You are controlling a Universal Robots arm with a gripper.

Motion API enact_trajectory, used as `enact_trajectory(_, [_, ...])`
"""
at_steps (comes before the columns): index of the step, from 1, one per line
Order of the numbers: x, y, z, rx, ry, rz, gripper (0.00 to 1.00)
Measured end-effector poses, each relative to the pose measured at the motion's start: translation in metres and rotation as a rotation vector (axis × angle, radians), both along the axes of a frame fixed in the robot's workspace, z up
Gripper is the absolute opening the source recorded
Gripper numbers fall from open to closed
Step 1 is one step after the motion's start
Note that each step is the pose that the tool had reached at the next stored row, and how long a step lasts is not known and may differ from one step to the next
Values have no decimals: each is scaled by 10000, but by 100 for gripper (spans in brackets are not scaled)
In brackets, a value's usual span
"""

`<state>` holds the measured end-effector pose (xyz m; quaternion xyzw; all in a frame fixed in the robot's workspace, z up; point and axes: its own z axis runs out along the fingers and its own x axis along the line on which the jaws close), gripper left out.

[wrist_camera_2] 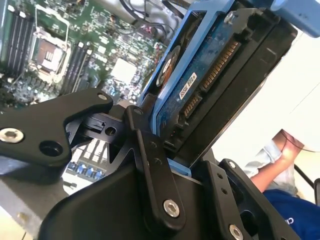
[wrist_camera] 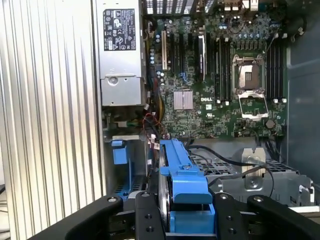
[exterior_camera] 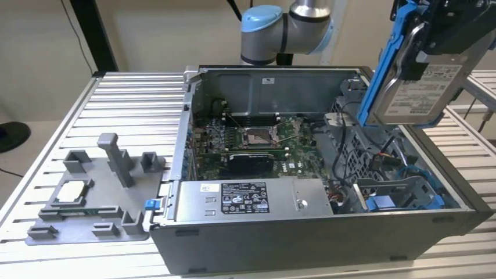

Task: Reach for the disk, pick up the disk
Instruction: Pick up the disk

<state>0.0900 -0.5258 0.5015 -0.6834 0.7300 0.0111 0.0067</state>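
Observation:
The disk [exterior_camera: 419, 88], silver-grey with a white label and a blue frame, hangs upright above the open computer case's drive bay at the exterior view's right. My gripper [exterior_camera: 435, 40] is shut on its upper part. In the second wrist view, the disk [wrist_camera_2: 210, 85] shows its blue circuit-board underside and connector, clamped between black fingers [wrist_camera_2: 150, 165]. In the first wrist view, the disk [wrist_camera: 181, 172] shows its blue frame, edge-on and pinched between the fingers [wrist_camera: 148, 216] of the gripper [wrist_camera: 187, 216], well above the case floor.
The open computer case [exterior_camera: 326, 232] holds a motherboard [exterior_camera: 256, 142], a long grey power supply box [exterior_camera: 248, 200] and cables near the blue drive bay [exterior_camera: 403, 197]. A grey fixture [exterior_camera: 93, 192] with a small chip lies on the slatted table [exterior_camera: 124, 99]. A person's blue sleeve [wrist_camera_2: 285, 205] is nearby.

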Motion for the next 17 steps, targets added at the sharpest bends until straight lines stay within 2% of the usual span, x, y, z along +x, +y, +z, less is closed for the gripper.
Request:
enact_trajectory(8, [0, -234, -53, 1, 0, 0, 0])
enact_trajectory(17, [-5, -425, -90, 0, -10, 1, 0])
